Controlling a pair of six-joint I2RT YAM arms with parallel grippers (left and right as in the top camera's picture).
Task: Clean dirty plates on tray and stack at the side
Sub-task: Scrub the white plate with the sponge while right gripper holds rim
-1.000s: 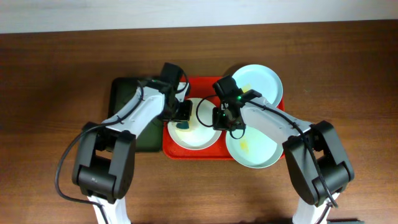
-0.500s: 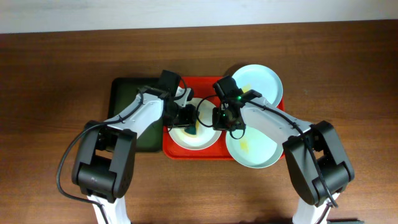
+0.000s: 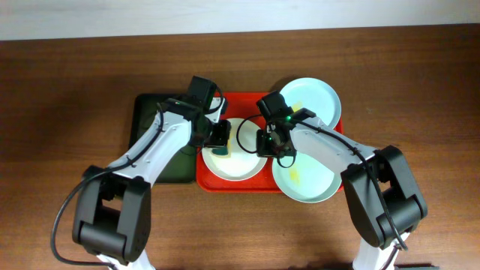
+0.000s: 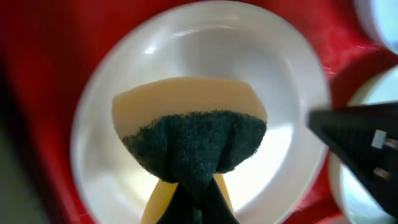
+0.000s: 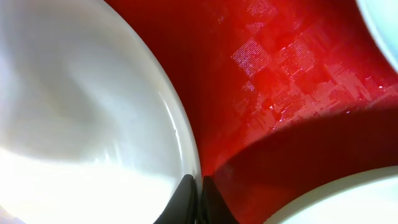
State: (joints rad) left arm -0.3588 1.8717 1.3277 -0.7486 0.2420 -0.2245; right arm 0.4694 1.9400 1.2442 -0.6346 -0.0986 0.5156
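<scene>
**Wood table, red tray in the middle – both arms at the white plate**

Dark brown wood table [image 3: 67,90] with a strip of pale wall [image 3: 225,15] along the back. Loads of bare wood to the far left and far right, and some in front between the arm bases. The middle is pretty crowded, though.

The red tray [image 3: 241,103] sits dead centre, with a dark green tray [image 3: 146,120] right up against its left side. All three plates are on the red one. The pale blue plate [image 3: 315,97] is at the back right and the mint plate [image 3: 307,184] at the front right, and both seem to poke out past the rim. The mint one has a yellow smear. The white plate [image 3: 240,161] is front left, near the tray's left edge.

The left gripper [image 3: 220,142] is clamped on a sponge [image 4: 193,134] – yellow with a green scrub side – and holds it up above the white plate. The right gripper [image 5: 200,190] is pinched tight on that same plate's right rim, just beside the mint plate. So the two grippers sit close together across one plate.
</scene>
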